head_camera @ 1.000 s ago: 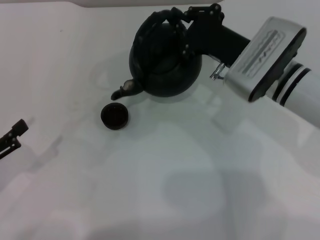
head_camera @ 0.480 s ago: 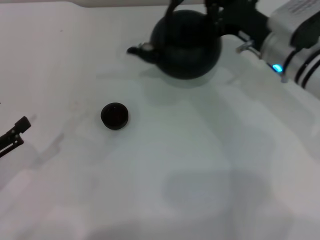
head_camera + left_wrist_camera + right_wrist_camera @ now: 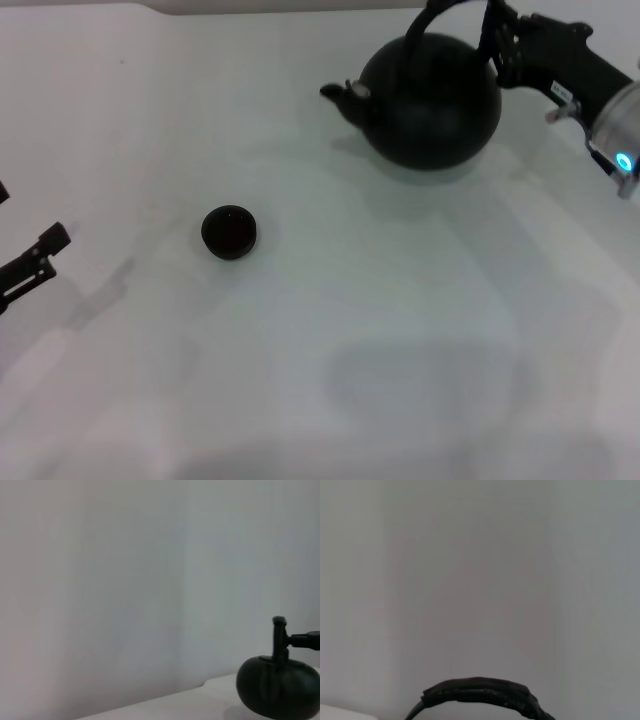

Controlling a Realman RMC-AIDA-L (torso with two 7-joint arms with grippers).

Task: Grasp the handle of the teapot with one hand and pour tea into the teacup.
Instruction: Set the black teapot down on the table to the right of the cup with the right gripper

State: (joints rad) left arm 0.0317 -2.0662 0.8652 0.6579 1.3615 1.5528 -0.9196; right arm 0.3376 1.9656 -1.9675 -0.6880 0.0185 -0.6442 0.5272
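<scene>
The matte-black teapot [image 3: 432, 100] is held upright just above the far right of the table, its spout [image 3: 340, 95] pointing left. My right gripper [image 3: 493, 35] is shut on the arched handle [image 3: 425, 25] at its right end, reaching in from the right. The small dark teacup [image 3: 229, 232] sits alone, well to the left of and nearer than the teapot. The left wrist view shows the teapot [image 3: 280, 687] and its handle [image 3: 279, 635] from the side. The right wrist view shows only the handle [image 3: 480, 692]. My left gripper [image 3: 38, 258] is parked at the left edge.
The white table [image 3: 380, 330] runs to a far edge [image 3: 250, 10] just behind the teapot. A plain pale wall [image 3: 125, 580] stands beyond it.
The teapot was tilted with its spout over the teacup; it has swung back upright and moved right and away from the cup, still held by my right gripper. The left arm barely moved.
</scene>
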